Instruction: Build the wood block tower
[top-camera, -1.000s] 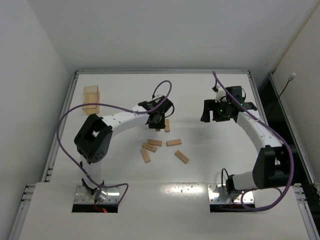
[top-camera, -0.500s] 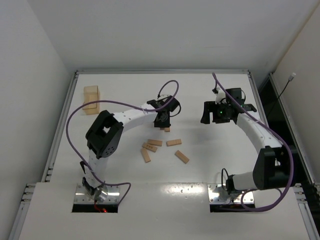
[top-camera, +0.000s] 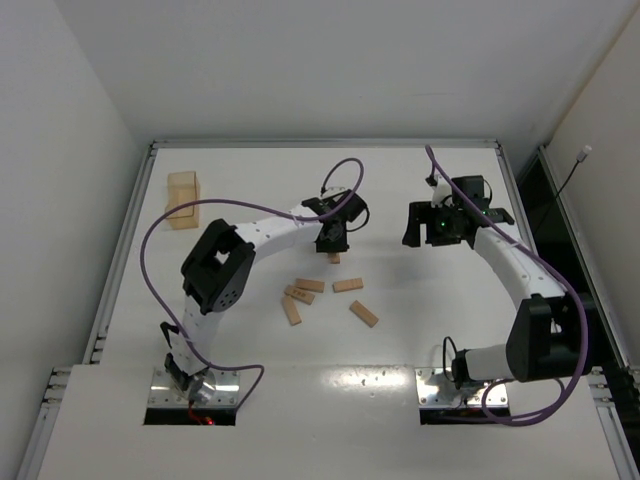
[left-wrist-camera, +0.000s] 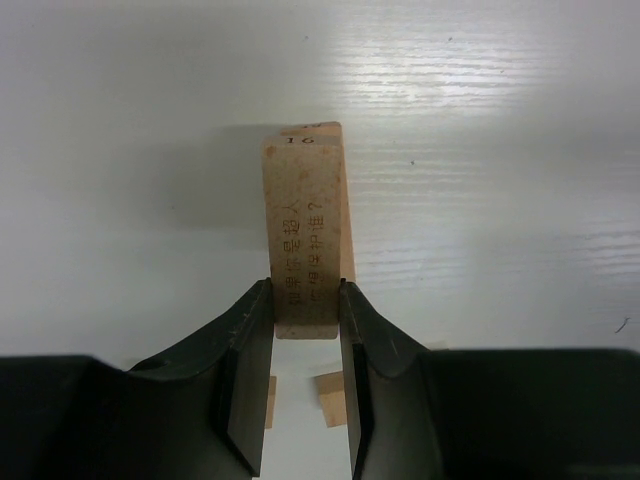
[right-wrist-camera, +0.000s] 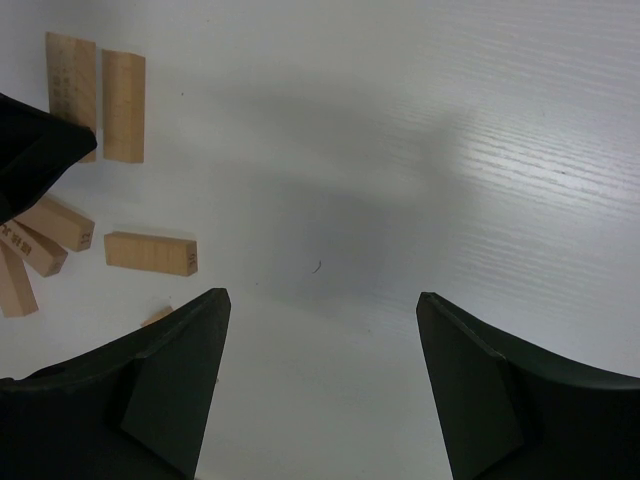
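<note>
My left gripper (left-wrist-camera: 306, 300) (top-camera: 334, 236) is shut on a tan wood block (left-wrist-camera: 305, 235) with printed characters. The block points away from the fingers, just above the white table. A second block (left-wrist-camera: 322, 129), marked 16, peeks out behind it and along its right edge. In the right wrist view the two lie side by side, the held block (right-wrist-camera: 72, 80) and its neighbour (right-wrist-camera: 123, 105). I cannot tell whether they touch. No stacked wood block tower shows in any view. My right gripper (right-wrist-camera: 320, 300) (top-camera: 413, 224) hangs open over bare table, right of the blocks.
Several loose blocks lie near the table's middle: one (top-camera: 310, 285), another (top-camera: 347, 285), a third (top-camera: 363, 313), and others close by. A larger pale wooden box (top-camera: 182, 198) stands at the far left. A raised rim (top-camera: 320, 143) runs along the table's far edge.
My left arm has swung right and a little farther out, carrying the block towards the one lying there. The right arm has not moved.
</note>
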